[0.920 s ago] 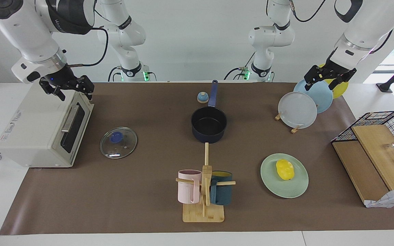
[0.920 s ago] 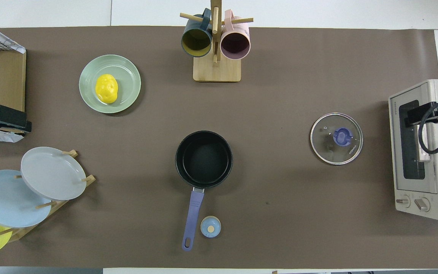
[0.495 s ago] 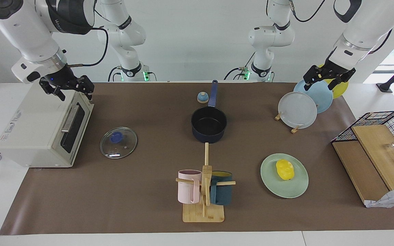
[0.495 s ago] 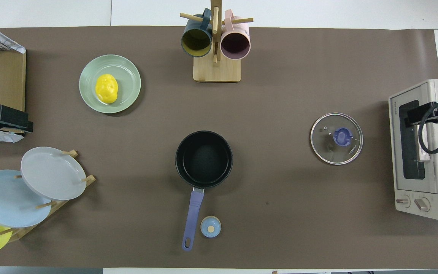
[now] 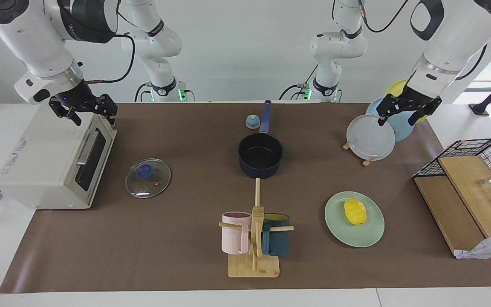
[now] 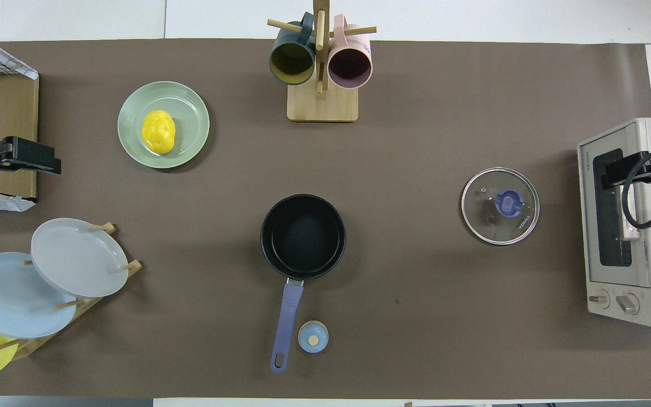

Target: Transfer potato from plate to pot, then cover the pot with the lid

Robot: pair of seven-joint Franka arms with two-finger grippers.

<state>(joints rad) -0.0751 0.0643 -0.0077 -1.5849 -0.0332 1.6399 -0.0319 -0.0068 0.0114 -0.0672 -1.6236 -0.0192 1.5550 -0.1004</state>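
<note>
Potato (image 5: 354, 211), a glossy yellow lumpy oval, is left untouched on the pale mint-green plate (image 5: 371, 235) while the open, empty left end effector (image 5: 406, 111) has been shifted toward it; the right end effector (image 5: 84, 110) waits open above the toaster oven (image 5: 41, 170).

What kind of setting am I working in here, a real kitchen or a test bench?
Most likely a lab bench staged as a kitchen: a toaster oven, a mug tree and a rack of plates sit on a brown mat, with several robot arms mounted along a bare white wall.
</note>
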